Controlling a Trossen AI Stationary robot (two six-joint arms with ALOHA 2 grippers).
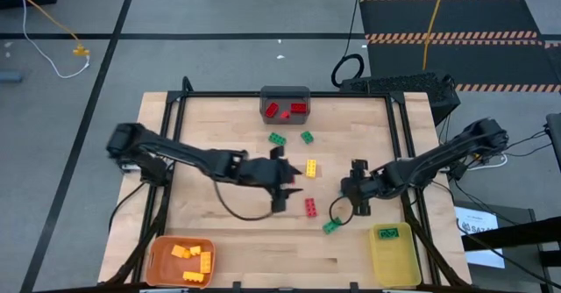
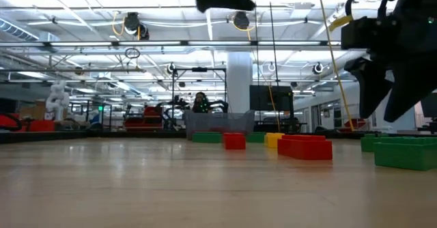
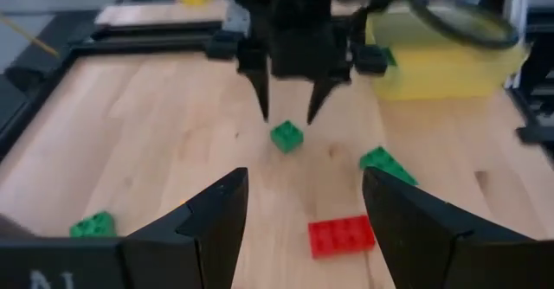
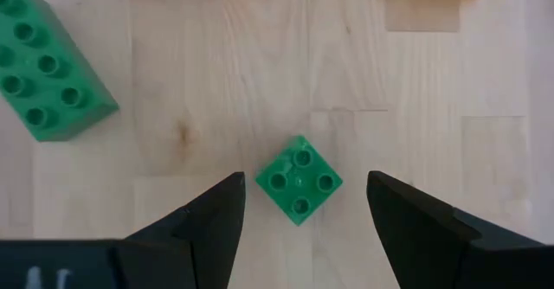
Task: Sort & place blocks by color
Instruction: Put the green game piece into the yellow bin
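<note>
My right gripper (image 4: 305, 178) is open and points down over a small green block (image 4: 299, 182), one finger on either side, touching nothing. In the left wrist view its tips (image 3: 290, 109) hang just above that block (image 3: 286, 137). A larger green block (image 4: 48, 64) lies beside it on the table. My left gripper (image 1: 285, 186) is open and hovers over the table's middle, with a red block (image 3: 342, 235) lying ahead of it. Loose on the table are a yellow block (image 1: 310, 167), two red ones (image 1: 311, 207) and four green ones (image 1: 277, 139) (image 1: 308, 136) (image 1: 332, 226).
A gray bin (image 1: 285, 93) at the far edge holds red blocks. An orange bin (image 1: 158, 258) at the near left holds yellow blocks. A yellow bin (image 1: 394, 262) at the near right holds one green block (image 1: 388, 233). Black rails frame the table (image 1: 210, 126).
</note>
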